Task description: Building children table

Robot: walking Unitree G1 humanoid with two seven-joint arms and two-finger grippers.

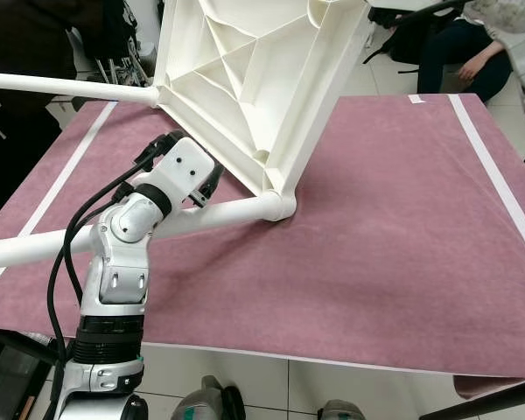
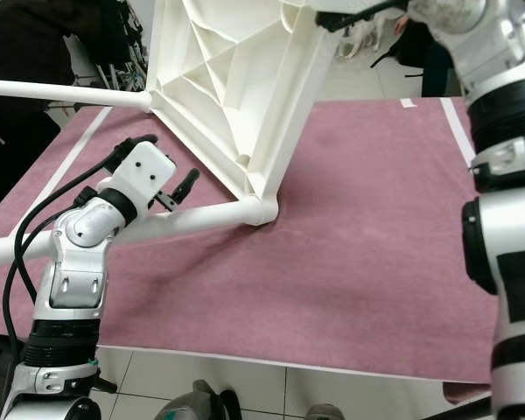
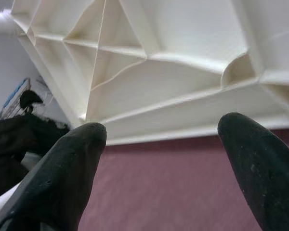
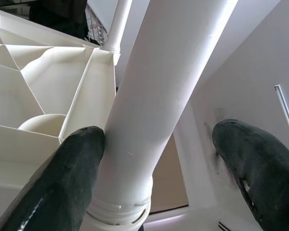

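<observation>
A white plastic table top stands tilted on one corner on the mauve mat, ribbed underside toward me. One white leg runs from the low corner to the left along the mat; another leg sticks out left from the upper corner. My left gripper hovers open just above the low leg, near the corner, with nothing between its fingers. High at the table's top edge, my right gripper is open around a third leg, one finger touching it.
White tape lines border the mat. A seated person is beyond the far right corner. Dark bags and gear stand at the far left. Tiled floor lies along the mat's near edge.
</observation>
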